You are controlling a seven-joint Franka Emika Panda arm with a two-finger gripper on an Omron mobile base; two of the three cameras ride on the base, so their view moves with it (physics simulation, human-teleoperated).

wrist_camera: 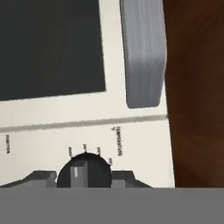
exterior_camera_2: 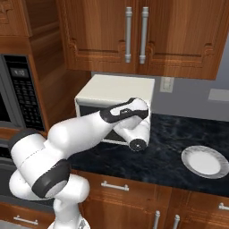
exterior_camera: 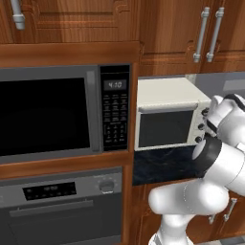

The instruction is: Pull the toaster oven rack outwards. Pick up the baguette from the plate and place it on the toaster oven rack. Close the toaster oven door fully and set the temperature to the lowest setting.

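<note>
step: looks like we're on the last bit, the temperature dial. Door part seems done.

oven: the cream toaster oven sits on the dark counter, right next to the big microwave.

door: the oven door is up flat against the front as far as I can tell, dark glass facing out, handle bar showing as a pale grey bar in the hand view (that view is rolled sideways, so it runs up and down there).

gripper: the gripper is right up at the knob column on the oven's right front. The two dark fingertips sit either side of a small dark knob and are pinched in on it, so I'd call it clamped on the knob.

knob: has a pale pointer mark and tick marks around it, with a label beside it that I read as temperature, though the print is tiny so not certain.

bread: can't see the baguette anywhere; the dark glass hides whatever is inside.

plate: the white plate on the counter off to the oven's right is bare.

next: my guess is a wrist twist to bring the pointer down to the low end of the ticks, keeping the pinch firm so the fingers don't slip.
</note>
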